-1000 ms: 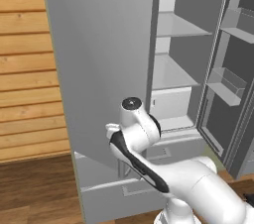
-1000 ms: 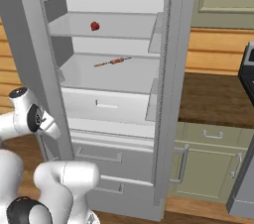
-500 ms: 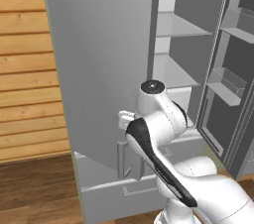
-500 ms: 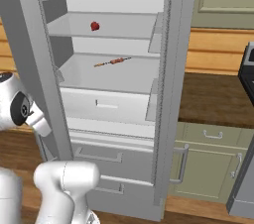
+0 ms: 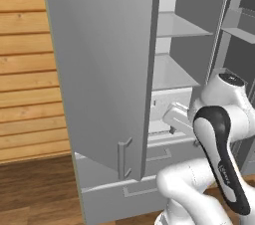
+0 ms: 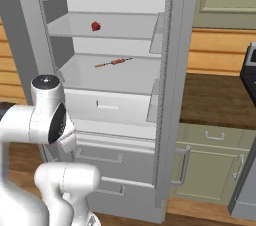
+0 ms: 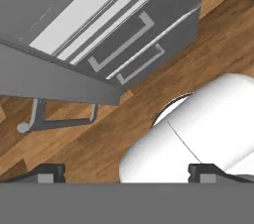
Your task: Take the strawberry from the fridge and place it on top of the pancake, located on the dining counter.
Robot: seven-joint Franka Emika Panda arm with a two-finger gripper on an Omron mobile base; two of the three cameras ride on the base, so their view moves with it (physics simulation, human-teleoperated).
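Fridge (image 6: 115, 75): tall, light grey, doors swung open, white shelved interior exposed, two drawers at the bottom. Strawberry (image 6: 95, 26): small, bright red, resting on the upper glass shelf (image 6: 125, 26) inside the fridge, toward its left side, nothing touching it. Skewer (image 6: 114, 62): thin, orange-brown, lying on the shelf below the strawberry, well apart from it. Left fridge door (image 5: 99, 64): open, its grey panel facing the left base camera, bar handle (image 5: 124, 157) near the lower edge. Gripper (image 7: 126, 173): pointed down toward the wooden floor (image 7: 84, 143) in front of the bottom drawers, jaws spread wide with both tips at the far edges of the hand view, nothing between them. Wooden surface (image 6: 215, 97): dark brown, right of the fridge, over pale green cabinets (image 6: 210, 170).
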